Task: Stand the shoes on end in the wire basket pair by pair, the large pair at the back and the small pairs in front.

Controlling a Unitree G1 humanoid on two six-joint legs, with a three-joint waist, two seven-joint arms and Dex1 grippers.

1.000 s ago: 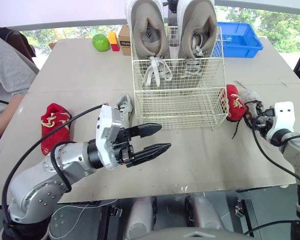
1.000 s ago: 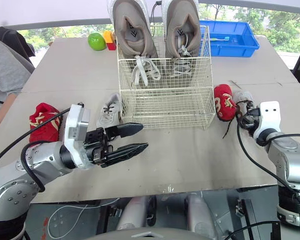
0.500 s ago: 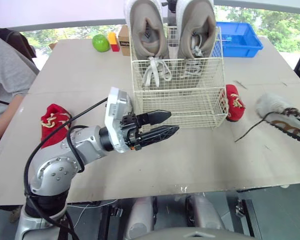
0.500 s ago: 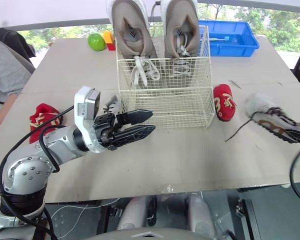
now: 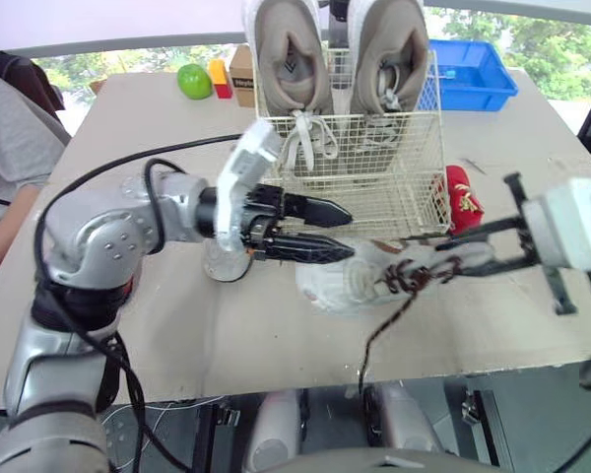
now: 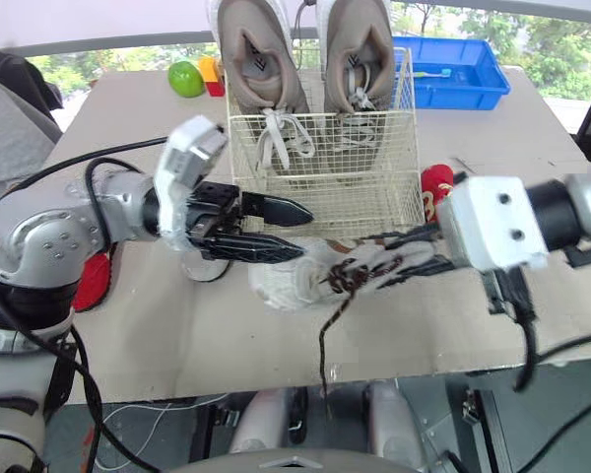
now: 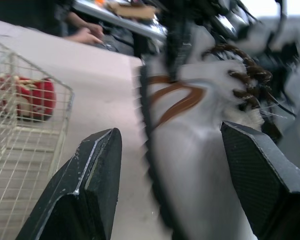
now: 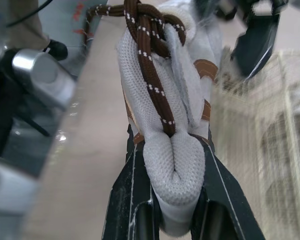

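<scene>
The cardboard-coloured table [image 5: 227,335] carries everything. On its middle stands the wire basket [image 5: 374,197], and the large grey pair [image 5: 288,49] stands on end at the back of it, toes down, with the laces hanging down inside. The front part of the basket holds no shoe.

Just in front of the basket is a small white shoe [image 5: 350,281] with brown trim. I cannot tell if it rests on the table or hangs a little above it. The right gripper [image 5: 451,254] is closed tight on it: in the right wrist view, both black fingers [image 8: 135,200] press on the soft padded part of its upper. The left gripper [image 5: 347,233] reaches in from the other side with its two fingers wide apart. In the left wrist view the shoe lies between them, but I cannot tell if they touch it.

One small red shoe [image 5: 463,202] leans at the basket's right front corner. The other red shoe [image 6: 94,281] lies near the table's left edge. A small grey shoe [image 5: 225,264] sits just under the left forearm. The white shoe's brown lace [image 5: 374,340] hangs down past the table's front edge.
</scene>
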